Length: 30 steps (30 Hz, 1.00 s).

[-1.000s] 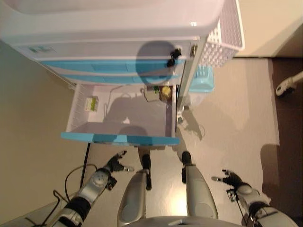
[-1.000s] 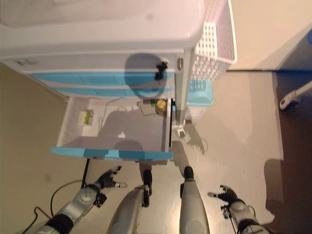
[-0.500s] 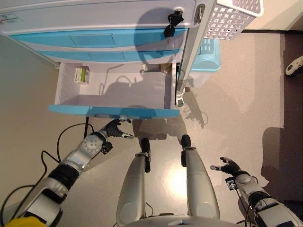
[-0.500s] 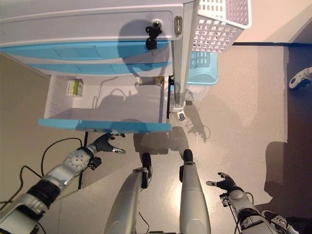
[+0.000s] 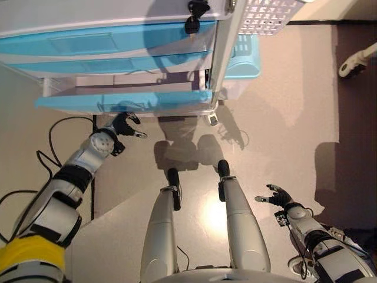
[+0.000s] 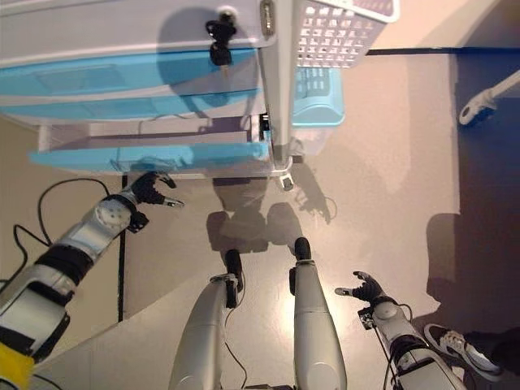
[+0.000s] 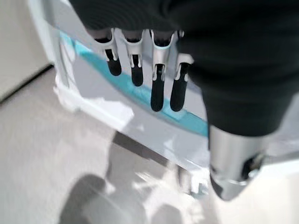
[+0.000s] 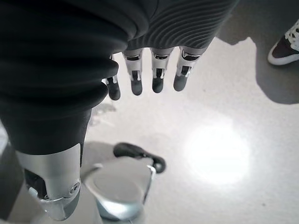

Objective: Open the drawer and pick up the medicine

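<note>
The cabinet's lowest drawer point(image 5: 123, 101) is now only partly pulled out, its blue front facing me. I see only a thin strip of its pale inside, and no medicine shows in any view. My left hand point(image 5: 121, 125) is at the drawer's front, pushing it shut, the hand open with nothing in it. In the left wrist view its fingers point(image 7: 159, 88) are at the blue front point(image 7: 126, 86). My right hand point(image 5: 274, 196) is low at the right over the floor, open and empty, its fingers point(image 8: 135, 84) straight.
Two shut blue drawers point(image 5: 106, 47) sit above the open one, with a key point(image 5: 194, 9) in the lock. A white perforated basket point(image 5: 265, 12) hangs at the cabinet's right, with a light blue bin point(image 5: 244, 56) behind it. A person's shoe point(image 6: 455, 345) stands near my right hand.
The drawer has been pushed most of the way shut, so the drawer's inside and the small box in it have dropped from sight. My left hand has moved in with the drawer's front.
</note>
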Motion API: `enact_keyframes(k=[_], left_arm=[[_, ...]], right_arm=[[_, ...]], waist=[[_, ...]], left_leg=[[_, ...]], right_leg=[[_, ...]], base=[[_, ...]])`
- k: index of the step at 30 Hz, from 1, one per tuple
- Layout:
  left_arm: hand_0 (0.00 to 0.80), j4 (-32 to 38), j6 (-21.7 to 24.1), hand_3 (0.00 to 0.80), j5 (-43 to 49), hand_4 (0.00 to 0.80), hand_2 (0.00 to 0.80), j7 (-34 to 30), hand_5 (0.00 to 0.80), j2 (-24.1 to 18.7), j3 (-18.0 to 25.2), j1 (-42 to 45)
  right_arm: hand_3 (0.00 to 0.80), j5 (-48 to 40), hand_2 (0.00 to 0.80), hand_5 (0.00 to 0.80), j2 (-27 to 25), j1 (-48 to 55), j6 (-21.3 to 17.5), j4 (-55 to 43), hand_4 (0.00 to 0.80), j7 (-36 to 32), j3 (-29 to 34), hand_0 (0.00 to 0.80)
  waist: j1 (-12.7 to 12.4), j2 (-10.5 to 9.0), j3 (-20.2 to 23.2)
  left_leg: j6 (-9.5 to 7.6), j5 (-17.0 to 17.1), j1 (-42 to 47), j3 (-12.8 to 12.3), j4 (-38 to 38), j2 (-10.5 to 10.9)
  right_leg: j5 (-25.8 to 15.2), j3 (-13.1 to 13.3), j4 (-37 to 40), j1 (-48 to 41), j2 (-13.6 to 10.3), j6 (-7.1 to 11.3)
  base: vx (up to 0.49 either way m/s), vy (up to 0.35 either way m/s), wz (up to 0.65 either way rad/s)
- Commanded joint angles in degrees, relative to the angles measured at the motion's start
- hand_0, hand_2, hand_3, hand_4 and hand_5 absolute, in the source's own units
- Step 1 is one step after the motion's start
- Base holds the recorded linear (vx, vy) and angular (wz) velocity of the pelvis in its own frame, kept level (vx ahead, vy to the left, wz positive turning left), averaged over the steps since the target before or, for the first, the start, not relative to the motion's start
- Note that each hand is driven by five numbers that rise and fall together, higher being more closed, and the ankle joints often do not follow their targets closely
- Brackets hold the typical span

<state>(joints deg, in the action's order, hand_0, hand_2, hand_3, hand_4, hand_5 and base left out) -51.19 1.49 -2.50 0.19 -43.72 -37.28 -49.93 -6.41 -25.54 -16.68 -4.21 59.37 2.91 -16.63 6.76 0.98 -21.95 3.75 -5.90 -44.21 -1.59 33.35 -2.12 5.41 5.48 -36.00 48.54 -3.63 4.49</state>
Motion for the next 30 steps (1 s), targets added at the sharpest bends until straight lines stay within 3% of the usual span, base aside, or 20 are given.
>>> enact_keyframes(k=[1,13,18,26,27,30], left_arm=[[0.000,-2.9,1.4,0.000,2.9,0.000,0.000,5.2,0.000,-1.8,3.5,-5.3],[0.000,-12.5,1.4,0.000,4.2,0.000,0.000,8.4,0.000,-4.1,2.5,-13.6],[0.000,-12.0,1.8,0.000,3.3,0.000,0.000,7.7,0.000,-3.9,2.9,-12.7],[0.000,-1.7,2.9,0.000,-8.8,0.000,0.000,3.5,0.000,2.4,13.4,6.6],[0.000,-0.3,3.1,0.000,-9.8,0.000,0.000,3.0,0.000,3.0,14.8,9.8],[0.000,1.5,3.2,0.000,-12.8,0.000,0.000,1.9,0.000,5.5,18.7,18.0]], right_arm=[[0.000,-2.9,0.000,0.000,-2.0,4.2,-1.9,-0.9,0.000,1.0,-1.9,0.000],[0.000,-2.9,0.000,0.000,-1.0,5.9,-2.6,-0.1,0.000,1.4,-4.0,0.000],[0.000,-2.4,0.000,0.000,-0.6,6.4,-2.3,0.3,0.000,1.0,-4.9,0.000],[0.000,0.7,0.000,0.000,-0.2,8.1,-0.6,0.5,0.000,0.1,-4.2,0.000],[0.000,0.9,0.000,0.000,-0.1,8.2,-0.5,0.3,0.000,0.1,-3.7,0.000],[0.000,1.9,0.000,0.000,-0.2,9.1,-0.3,0.4,0.000,-0.2,-2.3,0.000]], waist=[[1.1,-0.15,3.7],[2.8,-2.31,5.6],[2.8,-2.42,6.2],[0.7,-1.48,6.8],[0.6,-1.62,7.0],[-0.3,-1.20,7.0]], left_leg=[[-4.62,-4.8,-0.4,-3.9,2.9,2.9],[-4.82,-5.6,-4.5,-6.3,4.8,0.6],[-4.78,-5.4,-4.7,-6.4,4.5,0.5],[-4.70,-4.2,3.9,-5.3,-0.7,1.7],[-4.93,-2.2,4.7,-5.5,-2.3,2.1],[-4.70,-1.6,9.5,-4.7,-5.3,2.9]], right_leg=[[0.6,0.0,2.5,-1.9,1.4,0.25],[-1.7,2.6,4.0,2.4,3.5,1.06],[-2.2,2.7,4.6,2.5,3.5,1.24],[-2.3,1.8,7.4,-5.6,2.2,0.99],[-4.1,1.7,8.9,-6.5,1.8,0.88],[-4.2,0.9,11.4,-11.7,1.3,0.75]], base=[[0.068,0.023,-0.26],[-0.014,0.024,-0.18],[-0.010,0.010,-0.07],[0.017,-0.015,-0.03],[-0.017,-0.049,-0.02],[0.054,-0.045,0.09]])
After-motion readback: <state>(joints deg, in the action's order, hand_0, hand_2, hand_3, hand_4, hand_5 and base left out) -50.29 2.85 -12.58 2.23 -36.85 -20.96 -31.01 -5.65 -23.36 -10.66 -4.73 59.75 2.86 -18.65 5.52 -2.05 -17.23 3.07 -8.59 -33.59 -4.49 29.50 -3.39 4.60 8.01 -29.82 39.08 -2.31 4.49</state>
